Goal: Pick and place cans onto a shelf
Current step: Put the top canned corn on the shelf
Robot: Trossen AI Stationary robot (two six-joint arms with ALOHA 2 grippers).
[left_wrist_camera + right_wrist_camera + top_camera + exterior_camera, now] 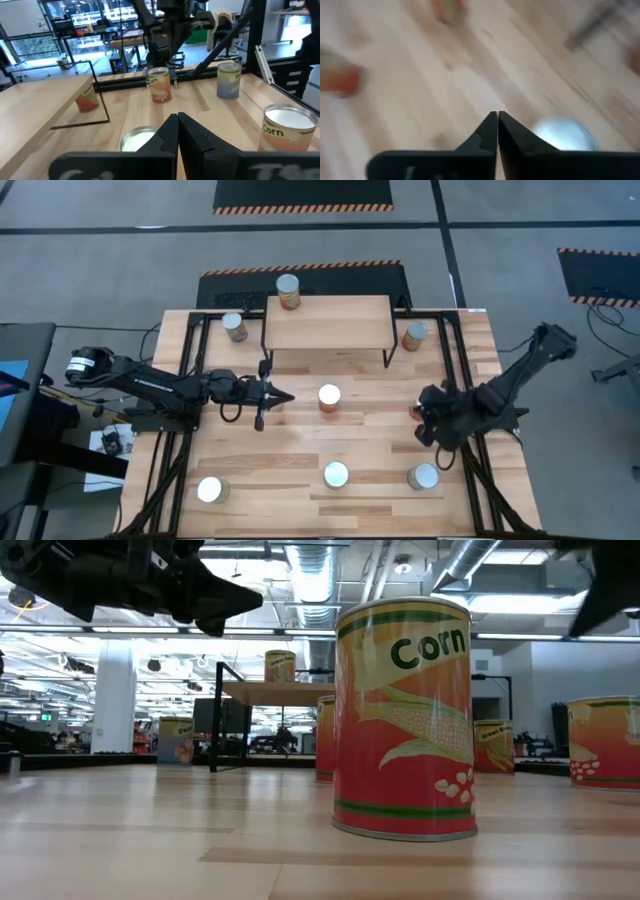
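The shelf (328, 323) stands at the table's far middle with one can (288, 292) on its far left corner. Several more cans stand upright on the table, one in the middle (329, 398) and three along the near edge (336, 475). My left gripper (285, 397) hangs shut above the table, pointing level at the middle can (137, 140) from its left. My right gripper (497, 116) is shut above the table's right side, slanting down, with a blurred silver can top (565, 135) beside it. Another can (415, 412) peeks out from under that arm.
Cans stand left (233, 327) and right (414, 335) of the shelf's legs. In the low view a big corn can (405, 720) fills the foreground. Bare wood lies between the middle can and the near row. Black frame rails run along the table's sides.
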